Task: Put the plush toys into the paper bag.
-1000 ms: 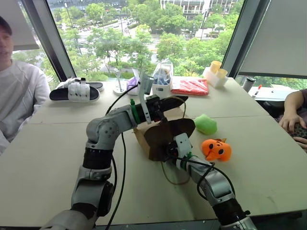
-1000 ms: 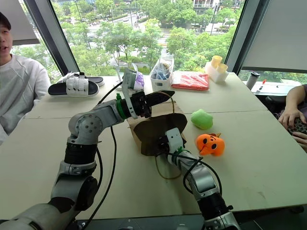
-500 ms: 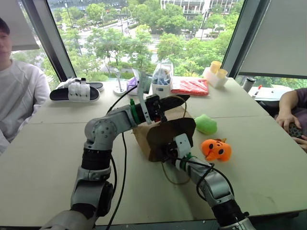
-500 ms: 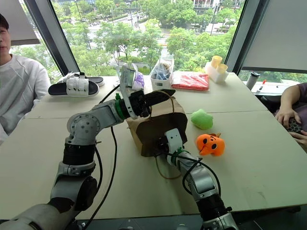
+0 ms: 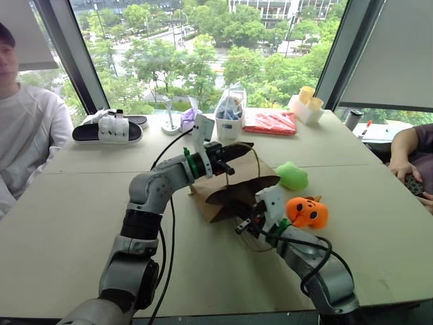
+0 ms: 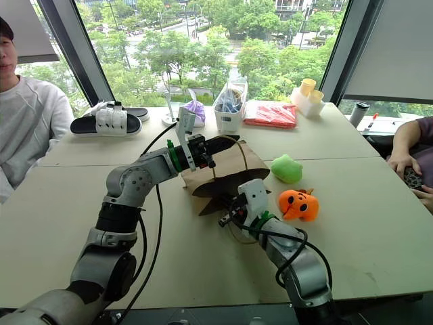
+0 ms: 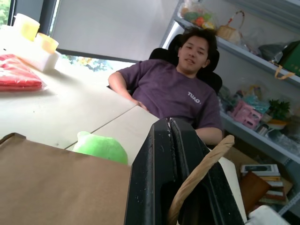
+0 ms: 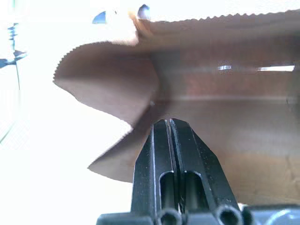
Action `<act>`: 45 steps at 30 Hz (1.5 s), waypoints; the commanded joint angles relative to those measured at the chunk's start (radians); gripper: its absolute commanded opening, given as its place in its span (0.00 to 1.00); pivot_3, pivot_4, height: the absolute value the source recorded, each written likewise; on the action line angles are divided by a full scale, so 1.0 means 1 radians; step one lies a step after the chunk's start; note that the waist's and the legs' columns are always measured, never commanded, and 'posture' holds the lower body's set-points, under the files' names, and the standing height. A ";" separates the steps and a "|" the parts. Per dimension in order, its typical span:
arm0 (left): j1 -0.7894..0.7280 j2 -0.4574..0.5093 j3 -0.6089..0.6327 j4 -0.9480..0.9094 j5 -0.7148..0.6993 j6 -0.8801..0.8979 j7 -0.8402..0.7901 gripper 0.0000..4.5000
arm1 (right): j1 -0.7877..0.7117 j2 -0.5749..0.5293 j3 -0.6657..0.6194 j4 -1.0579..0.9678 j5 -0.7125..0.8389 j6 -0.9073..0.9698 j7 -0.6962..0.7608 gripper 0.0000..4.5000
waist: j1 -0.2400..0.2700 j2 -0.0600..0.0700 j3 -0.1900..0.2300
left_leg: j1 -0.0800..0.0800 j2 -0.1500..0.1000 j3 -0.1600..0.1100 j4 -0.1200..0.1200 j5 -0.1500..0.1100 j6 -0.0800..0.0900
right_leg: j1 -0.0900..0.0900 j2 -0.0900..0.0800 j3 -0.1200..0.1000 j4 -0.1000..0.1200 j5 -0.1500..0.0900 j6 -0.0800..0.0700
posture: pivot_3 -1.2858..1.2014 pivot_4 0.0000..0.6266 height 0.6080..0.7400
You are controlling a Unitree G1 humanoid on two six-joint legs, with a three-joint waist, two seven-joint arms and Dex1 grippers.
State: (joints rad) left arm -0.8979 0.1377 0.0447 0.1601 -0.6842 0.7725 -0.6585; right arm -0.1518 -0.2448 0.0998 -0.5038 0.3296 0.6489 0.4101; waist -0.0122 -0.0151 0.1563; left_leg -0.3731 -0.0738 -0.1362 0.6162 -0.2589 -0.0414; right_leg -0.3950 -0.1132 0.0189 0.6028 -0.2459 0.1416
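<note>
My left gripper (image 7: pixel 171 123) is fully closed on the string handle (image 7: pixel 197 176) of the paper bag (image 5: pixel 233 186), which lies tilted on the table (image 5: pixel 67 223). My right gripper (image 8: pixel 169 123) is fully closed on nothing, at the bag's mouth. The 2 plush toys, green (image 5: pixel 292 175) and orange (image 5: pixel 306 211), sit just beside the bag, outside it. Risk: uneven pulling could tear the rim or collapse the opening.
</note>
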 commanded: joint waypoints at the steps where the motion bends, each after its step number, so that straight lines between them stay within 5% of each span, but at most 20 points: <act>1: -0.014 -0.002 0.006 -0.011 -0.002 -0.018 -0.019 0.01 | 0.070 -0.029 -0.140 -0.222 0.189 0.118 0.002 0.00 | 0.002 0.000 0.000 | 0.000 0.000 0.000 0.000 0.000 0.000 | 0.000 0.000 0.000 0.000 0.000 0.000 | 0.52 0.24 1.00; 5: -0.016 0.002 0.002 -0.002 0.001 -0.015 -0.037 0.00 | 0.118 -0.062 -0.449 -0.282 0.406 0.175 -0.070 0.19 | 0.004 0.000 0.000 | 0.000 0.000 -0.002 0.000 0.000 0.001 | 0.002 0.000 0.000 -0.002 0.000 0.000 | 0.52 0.24 1.00; 7: -0.018 0.001 0.000 0.003 0.003 -0.017 -0.047 0.00 | 0.113 -0.117 -0.552 -0.219 0.386 0.160 -0.100 0.42 | 0.004 0.000 0.000 | 0.001 0.000 -0.001 0.001 0.000 0.001 | 0.004 0.000 0.000 -0.003 0.000 -0.001 | 0.52 0.24 1.00; 12: -0.030 -0.011 -0.005 0.024 0.012 -0.024 -0.061 0.00 | 0.097 -0.264 -0.537 -0.043 0.234 0.150 -0.133 0.98 | 0.000 0.000 0.000 | 0.001 0.000 0.002 0.000 0.000 0.001 | 0.003 0.000 0.000 -0.003 0.000 -0.001 | 0.52 0.24 1.00; 13: -0.031 -0.012 -0.005 0.027 0.014 -0.026 -0.062 0.00 | 0.086 -0.278 -0.519 -0.010 0.205 0.143 -0.142 0.99 | -0.001 0.000 0.000 | 0.001 0.000 0.002 0.000 0.000 0.001 | 0.003 0.000 0.000 -0.002 0.000 -0.001 | 0.52 0.24 1.00; 27: -0.011 -0.028 0.003 -0.010 0.034 -0.030 -0.042 0.00 | -0.059 -0.319 -0.303 0.399 0.006 0.148 -0.130 0.99 | 0.001 0.000 0.000 | 0.001 0.000 0.002 0.001 0.000 0.001 | 0.003 0.000 0.000 -0.003 0.001 -0.001 | 0.52 0.24 1.00; 37: -0.014 -0.028 0.011 -0.008 0.033 -0.037 -0.031 0.00 | -0.037 -0.350 -0.318 0.354 -0.027 0.073 -0.088 0.04 | 0.003 -0.001 0.000 | 0.001 0.000 0.002 0.003 0.000 0.001 | 0.005 0.000 0.000 -0.003 0.001 -0.001 | 0.52 0.24 1.00; 45: -0.034 -0.029 0.009 0.047 0.047 -0.072 -0.053 0.00 | -0.094 -0.322 -0.541 0.133 0.220 0.212 -0.080 0.00 | 0.000 0.000 0.000 | 0.000 0.000 0.001 0.003 0.000 0.001 | 0.004 0.000 0.000 -0.003 0.001 -0.001 | 0.52 0.24 1.00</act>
State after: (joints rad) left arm -0.9023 0.1083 0.0436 0.2092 -0.6403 0.7278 -0.6976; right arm -0.2173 -0.5726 -0.3691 -0.2838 0.4641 0.8102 0.3384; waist -0.0120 -0.0153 0.1560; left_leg -0.3731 -0.0738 -0.1346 0.6192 -0.2592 -0.0402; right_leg -0.3914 -0.1131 0.0188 0.5998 -0.2453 0.1410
